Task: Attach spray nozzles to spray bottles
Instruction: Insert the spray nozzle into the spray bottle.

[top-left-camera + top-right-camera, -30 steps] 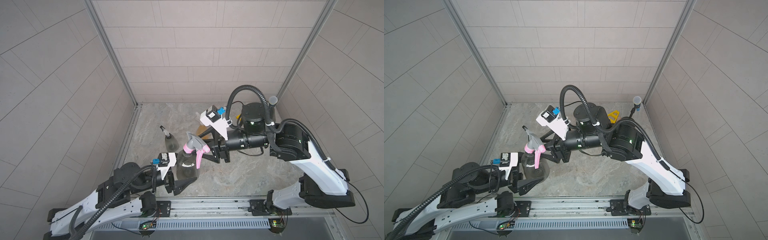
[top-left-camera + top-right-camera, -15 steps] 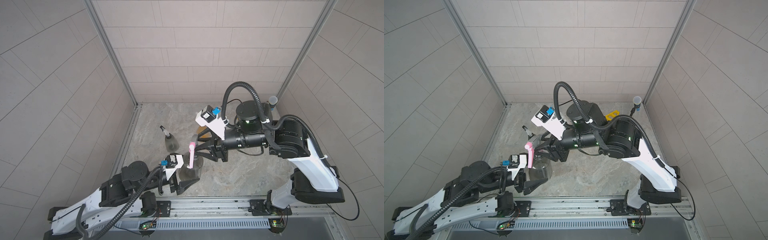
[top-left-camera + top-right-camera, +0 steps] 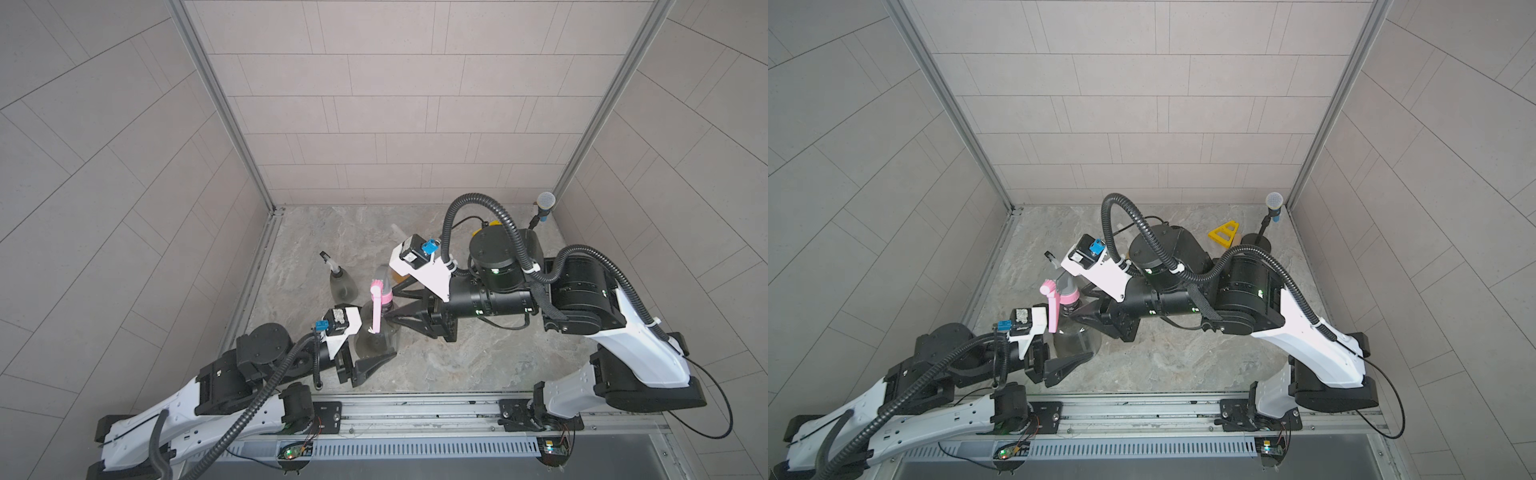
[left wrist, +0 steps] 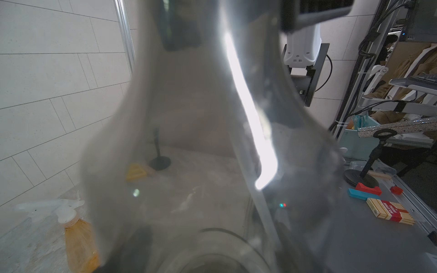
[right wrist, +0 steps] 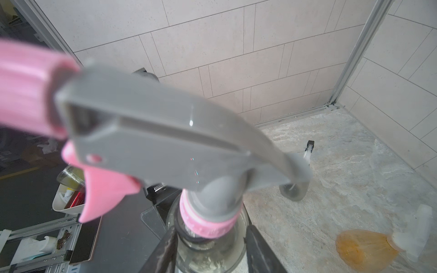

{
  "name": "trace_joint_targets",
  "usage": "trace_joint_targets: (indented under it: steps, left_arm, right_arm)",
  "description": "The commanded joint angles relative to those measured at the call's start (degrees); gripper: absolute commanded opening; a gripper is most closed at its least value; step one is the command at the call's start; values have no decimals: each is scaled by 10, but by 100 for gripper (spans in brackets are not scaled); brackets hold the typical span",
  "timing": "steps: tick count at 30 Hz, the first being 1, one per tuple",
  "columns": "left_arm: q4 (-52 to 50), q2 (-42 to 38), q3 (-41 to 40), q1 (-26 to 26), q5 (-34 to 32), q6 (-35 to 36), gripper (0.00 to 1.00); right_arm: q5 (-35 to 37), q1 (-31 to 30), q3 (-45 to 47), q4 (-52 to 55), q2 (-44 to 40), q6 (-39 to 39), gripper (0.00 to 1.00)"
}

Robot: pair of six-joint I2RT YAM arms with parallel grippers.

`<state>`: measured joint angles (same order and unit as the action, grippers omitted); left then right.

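A smoky grey spray bottle stands near the front of the floor, and my left gripper is shut on its body. It fills the left wrist view. The grey-and-pink spray nozzle sits on its neck. My right gripper comes in from the right. Its jaws stand either side of the pink collar, narrow gaps showing. A second grey bottle wears a white-and-black nozzle. An amber bottle wears a whitish nozzle.
A microphone stand rises at the back right corner, with a yellow triangular block beside its base. Tiled walls close in on three sides. A metal rail runs along the front edge.
The grey-and-pink nozzle has swung round, so its pink trigger now faces the front. My left arm shifted slightly with the bottle. The right gripper's jaws have narrowed around the collar.
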<state>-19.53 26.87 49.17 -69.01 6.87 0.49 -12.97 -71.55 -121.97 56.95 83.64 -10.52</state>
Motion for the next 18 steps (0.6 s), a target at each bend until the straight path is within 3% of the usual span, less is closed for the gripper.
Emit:
trace_joint_targets:
  steps: [1, 8, 18]
  left_arm:
    - [31, -11, 6, -1, -10, 7, 0]
    - [10, -23, 14, 0, 52, 21, 0]
    - [15, -15, 14, -1, 164, -12, 0]
  right_arm:
    - [13, -5, 29, -48, -32, 1, 50]
    - [-10, -5, 77, -85, -89, 74, 68]
    - [-102, 16, 117, -210, -148, 147, 79]
